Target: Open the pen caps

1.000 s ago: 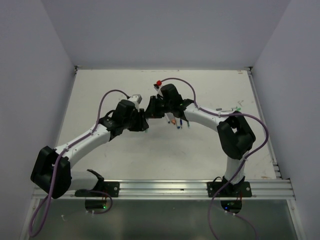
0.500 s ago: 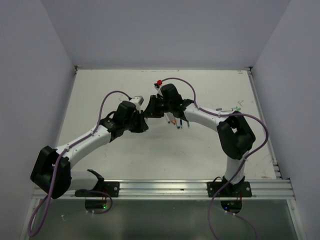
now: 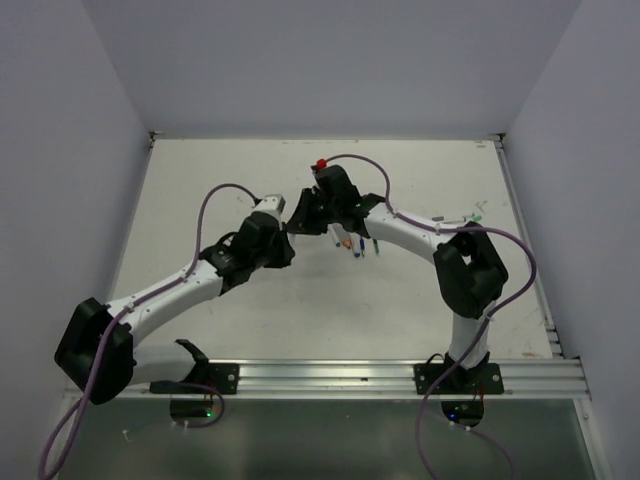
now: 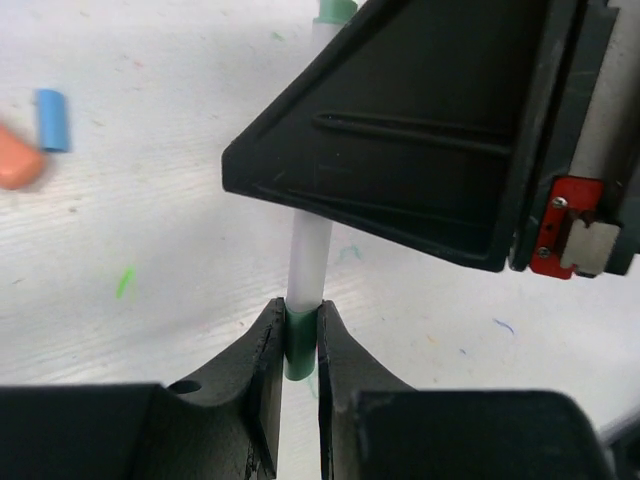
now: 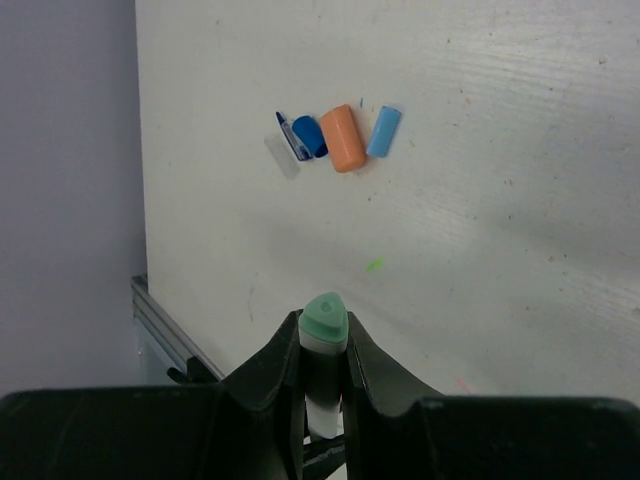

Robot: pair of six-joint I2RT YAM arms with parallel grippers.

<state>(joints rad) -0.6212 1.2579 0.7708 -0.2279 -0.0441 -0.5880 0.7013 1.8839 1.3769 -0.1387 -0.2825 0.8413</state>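
Observation:
Both grippers hold one white pen [image 4: 308,255] between them above the table. My left gripper [image 4: 300,315] is shut on the green pen cap [image 4: 300,345] at one end of that pen. My right gripper [image 5: 324,338] is shut on the pen's barrel just below its green end [image 5: 324,318]. In the top view the left gripper [image 3: 287,229] and the right gripper [image 3: 301,213] meet tip to tip. Loose caps lie on the table: a light blue one [image 5: 383,132], an orange one [image 5: 344,138] and a dark blue one [image 5: 308,137].
A few pens [image 3: 352,243] lie on the white table under the right forearm, and more lie by the right edge [image 3: 466,216]. A small red part is fixed to the right gripper. The table has walls on three sides and a metal rail [image 3: 330,376] at the front.
The left arm has stretched out, its elbow dropping toward the table and its wrist shifting a little. The left gripper has closed on the pen that the right gripper still holds.

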